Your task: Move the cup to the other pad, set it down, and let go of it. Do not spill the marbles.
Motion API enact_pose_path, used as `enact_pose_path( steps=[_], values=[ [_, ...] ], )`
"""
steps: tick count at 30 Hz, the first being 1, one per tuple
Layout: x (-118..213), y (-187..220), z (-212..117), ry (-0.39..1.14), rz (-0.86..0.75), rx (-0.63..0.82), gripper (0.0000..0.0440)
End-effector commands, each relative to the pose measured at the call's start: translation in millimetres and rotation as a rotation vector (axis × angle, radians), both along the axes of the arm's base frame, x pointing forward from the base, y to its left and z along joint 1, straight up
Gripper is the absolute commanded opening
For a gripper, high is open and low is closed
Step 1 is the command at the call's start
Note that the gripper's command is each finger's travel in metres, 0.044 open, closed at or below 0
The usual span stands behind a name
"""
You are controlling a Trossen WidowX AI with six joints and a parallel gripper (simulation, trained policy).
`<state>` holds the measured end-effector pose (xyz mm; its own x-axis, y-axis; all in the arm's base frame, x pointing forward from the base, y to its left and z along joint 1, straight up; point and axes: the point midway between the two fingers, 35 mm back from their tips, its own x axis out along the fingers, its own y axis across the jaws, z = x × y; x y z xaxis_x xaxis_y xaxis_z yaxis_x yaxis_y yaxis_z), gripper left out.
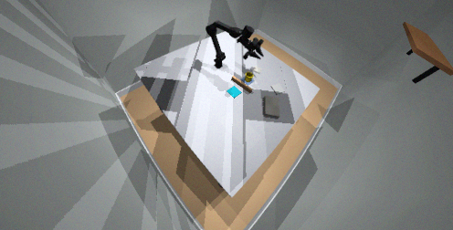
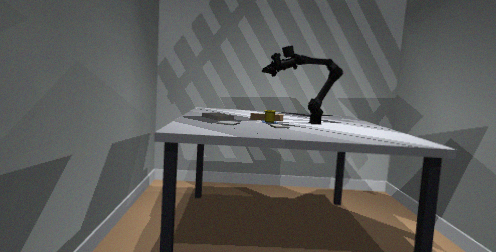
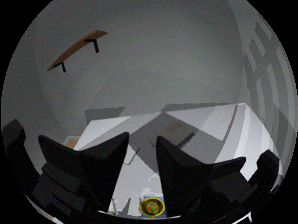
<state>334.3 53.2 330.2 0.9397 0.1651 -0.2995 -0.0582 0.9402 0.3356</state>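
Though indistinct from above, marbles (image 3: 152, 206) clear by wrist in cup (image 1: 248, 77) (image 2: 270, 116) (image 3: 162, 207), gripper (image 1: 254, 57) (image 2: 266, 71) (image 3: 142, 138) seemingly part-spread.

one yellow cup (image 1: 248, 77) (image 2: 270, 116) (image 3: 152, 206), one cyan pad (image 1: 234, 92), one blue pad (image 1: 249, 82) (image 3: 161, 214), one wooden bar (image 1: 241, 84) (image 2: 258, 116) and one thick grey block (image 1: 271, 107) (image 2: 218, 116) (image 3: 172, 136) are on one surface (image 1: 207, 134) (image 2: 300, 143) (image 3: 107, 131), with several marbles (image 3: 152, 206) in the cup.
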Motion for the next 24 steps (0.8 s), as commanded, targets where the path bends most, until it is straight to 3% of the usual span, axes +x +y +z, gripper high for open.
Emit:
enact_pose_path(
  steps=[1, 24],
  values=[
    [1, 6, 2, 0.042, 0.004, 0.043, 0.0136],
    [5, 37, -11, 0.398, -0.080, 0.295, 0.0155]
  ],
)
